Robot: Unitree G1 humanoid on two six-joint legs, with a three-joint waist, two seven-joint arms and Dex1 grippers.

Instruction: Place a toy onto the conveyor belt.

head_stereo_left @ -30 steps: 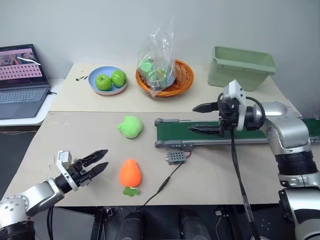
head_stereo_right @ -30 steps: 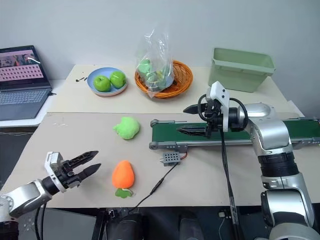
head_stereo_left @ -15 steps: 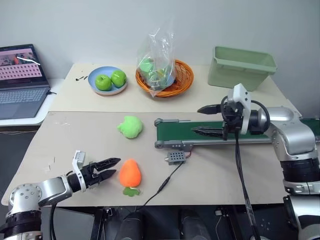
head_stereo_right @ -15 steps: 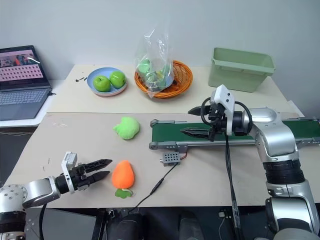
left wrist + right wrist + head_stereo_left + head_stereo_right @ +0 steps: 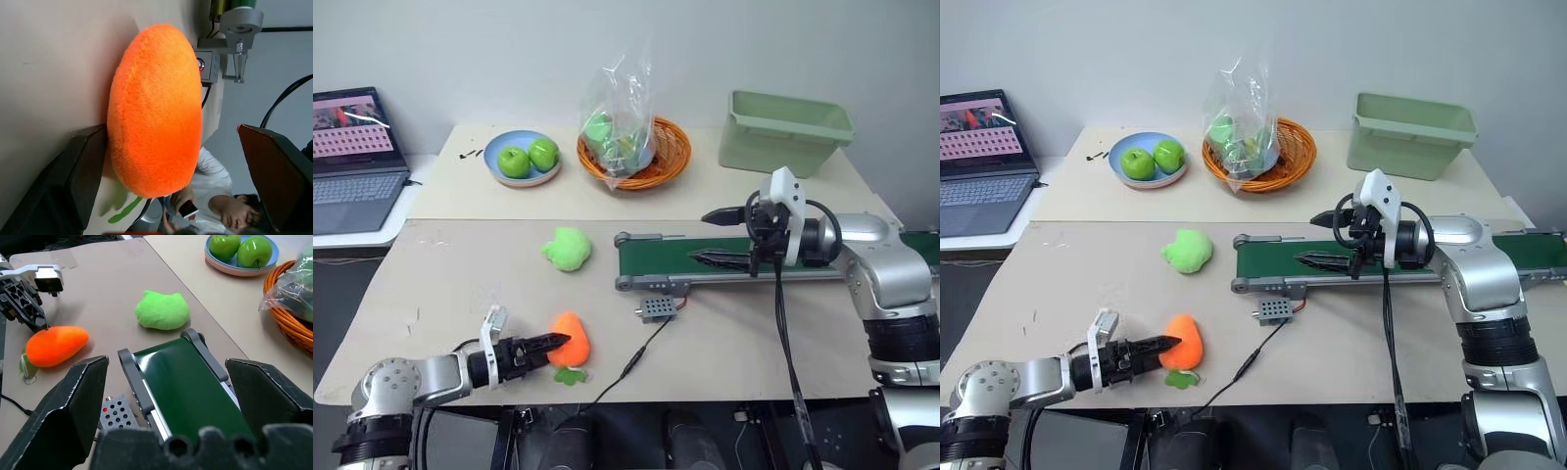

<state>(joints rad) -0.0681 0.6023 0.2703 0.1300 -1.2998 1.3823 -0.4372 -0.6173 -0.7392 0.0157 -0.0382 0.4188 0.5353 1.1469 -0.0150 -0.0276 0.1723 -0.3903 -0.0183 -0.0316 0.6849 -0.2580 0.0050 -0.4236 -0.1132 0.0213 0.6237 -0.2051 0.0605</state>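
The toy (image 5: 570, 339), an orange carrot-shaped plush with a green tuft, lies near the table's front edge. My left gripper (image 5: 554, 343) reaches in low from the left, open, with its fingers on either side of the toy (image 5: 156, 107). One finger (image 5: 85, 166) touches the plush; the other stands apart from it. The conveyor belt (image 5: 675, 257) is a dark green strip in a grey frame, right of centre. My right gripper (image 5: 713, 236) hovers over the belt's left part, open and holding nothing. The right wrist view looks down on the belt's end roller (image 5: 190, 340).
A light green plush (image 5: 567, 248) lies left of the belt. At the back stand a blue plate (image 5: 499, 171) of apples, an orange basket (image 5: 668, 164) holding a plastic bag, and a pale green bin (image 5: 783, 132). A laptop (image 5: 352, 157) sits far left. A small grey box (image 5: 658, 309) with a cable lies beside the toy.
My left gripper has moved right and down along the table to the toy and now straddles it. The right gripper has stayed over the belt.
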